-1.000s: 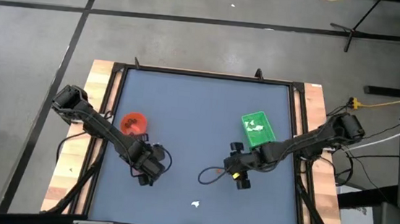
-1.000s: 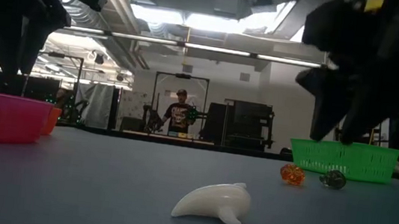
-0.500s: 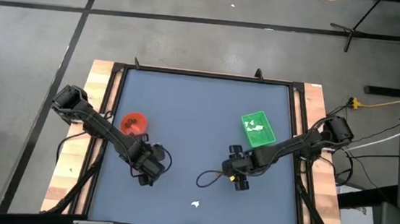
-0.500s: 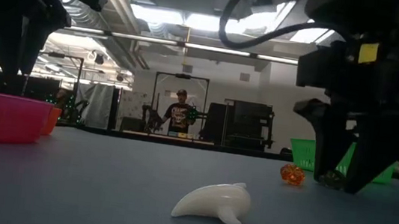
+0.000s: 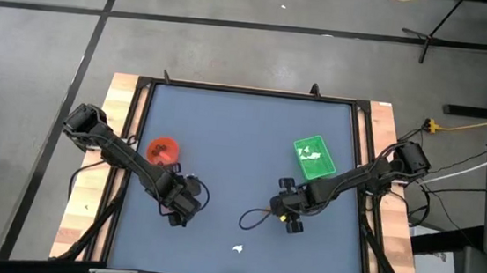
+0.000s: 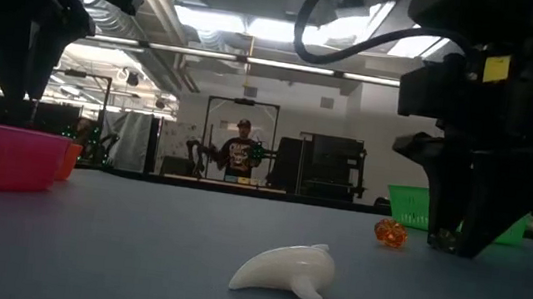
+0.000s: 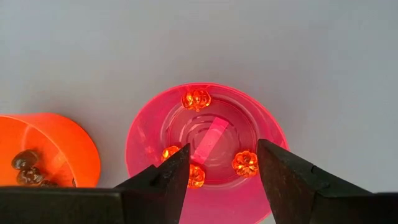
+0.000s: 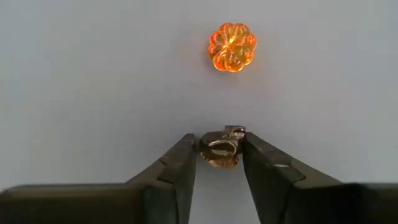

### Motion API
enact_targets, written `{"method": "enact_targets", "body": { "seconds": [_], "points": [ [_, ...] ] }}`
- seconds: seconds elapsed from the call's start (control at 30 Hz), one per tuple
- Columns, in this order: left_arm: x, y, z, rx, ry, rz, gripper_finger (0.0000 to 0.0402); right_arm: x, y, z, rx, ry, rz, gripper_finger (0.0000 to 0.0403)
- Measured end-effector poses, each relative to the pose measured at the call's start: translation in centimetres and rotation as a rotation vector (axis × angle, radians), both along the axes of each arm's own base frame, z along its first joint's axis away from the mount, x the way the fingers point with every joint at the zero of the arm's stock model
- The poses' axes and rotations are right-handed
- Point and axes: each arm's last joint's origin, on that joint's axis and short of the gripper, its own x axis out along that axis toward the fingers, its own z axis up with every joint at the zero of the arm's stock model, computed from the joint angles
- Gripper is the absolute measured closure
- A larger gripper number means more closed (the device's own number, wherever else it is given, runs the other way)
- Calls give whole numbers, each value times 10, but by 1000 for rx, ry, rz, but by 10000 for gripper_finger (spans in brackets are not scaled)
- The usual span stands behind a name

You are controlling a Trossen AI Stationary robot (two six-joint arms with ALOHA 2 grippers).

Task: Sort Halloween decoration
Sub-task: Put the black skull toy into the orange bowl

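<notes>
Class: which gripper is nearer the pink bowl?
Left. The left gripper hangs open right above the pink bowl; the right gripper is across the table, closing around a dark piece.

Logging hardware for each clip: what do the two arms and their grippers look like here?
Both arms are dark, jointed and slim, running in from the table's side edges. The left gripper and right gripper each have two flat, dark, wedge-shaped jaws. A black cable loops off the right wrist, whose housing carries a small yellow marking. Cable bundles trail from both bases.
</notes>
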Motion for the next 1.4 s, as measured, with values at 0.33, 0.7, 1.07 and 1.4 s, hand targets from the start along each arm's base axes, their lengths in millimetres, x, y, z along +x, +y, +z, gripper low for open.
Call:
{"method": "enact_targets", "body": {
  "seconds": [0.33,0.7,1.07,1.4],
  "points": [
    [0,0,0,0,0,0,232,1,0,0,10,-7,3,305],
    [0,0,0,0,0,0,232,2,1,2,22,-5,6,306],
    [-8,3,19,-34,-68,-3,232,27,7,31,-23,-143,74,306],
    [-16,6,41,104,-270,-8,232,64,-15,77,-23,-311,15,306]
  ]
}}
